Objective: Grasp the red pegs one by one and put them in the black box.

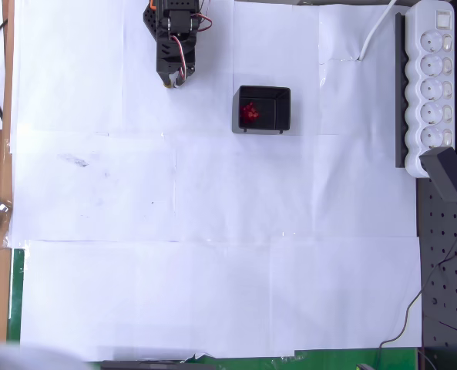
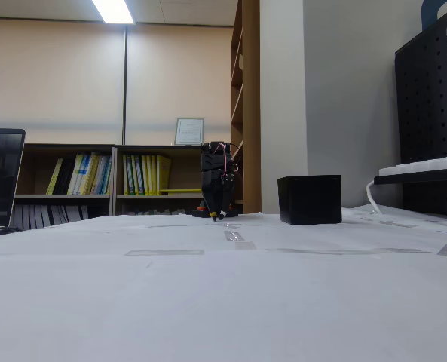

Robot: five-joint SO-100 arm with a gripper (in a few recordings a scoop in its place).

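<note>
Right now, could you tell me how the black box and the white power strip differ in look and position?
The black box is small, squarish and open-topped, with red pegs inside; the white power strip is long and carries a row of sockets. In the overhead view the box sits near the middle top of the paper, the strip along the right edge. Both lie flat.

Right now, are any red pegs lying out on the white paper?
No, in the overhead view the red pegs sit clustered inside the black box, and the white paper around it has none.

Pegs [image 1: 249, 112] inside box [image 1: 263, 109] — left half, overhead view. Gripper [image 1: 176, 79] left of box, apart. Power strip [image 1: 432, 85] at right edge.
</note>
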